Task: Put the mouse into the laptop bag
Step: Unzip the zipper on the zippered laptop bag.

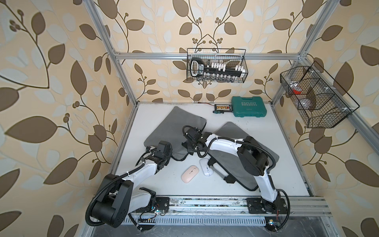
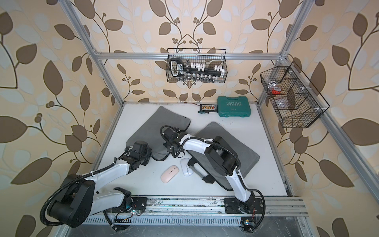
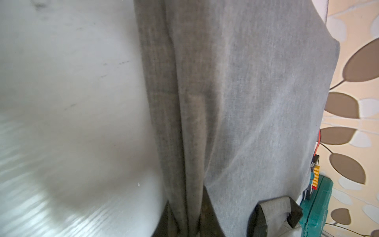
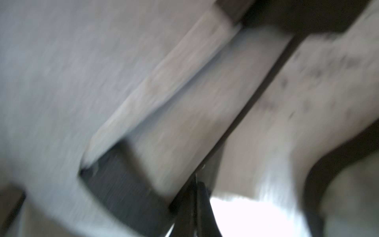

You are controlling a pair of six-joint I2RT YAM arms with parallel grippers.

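The pink mouse (image 1: 189, 174) and the white mouse (image 1: 206, 166) lie side by side on the white table (image 1: 153, 184). Neither is inside a bag, and no gripper touches either.

Both sit on the base side of the right gripper (image 1: 187, 146) and off to the right of the left gripper (image 3: 187, 222). The pink mouse is the nearer of the 2 to the left gripper. The white mouse is just beside the black handle (image 1: 211, 164) of the second laptop bag (image 1: 231, 133), which lies flat under the right arm.

The laptop bag (image 1: 174, 125) stretches away from the left gripper toward the back wall. In the left wrist view, that gripper's jaws are clamped on a fold of this bag's grey edge.

The right gripper hangs low over the gap between the 2 bags with its jaws together. The blurred right wrist view does not show whether they pinch anything.

Far beyond both grippers, a green tool case (image 1: 249, 106) stands by the back wall.
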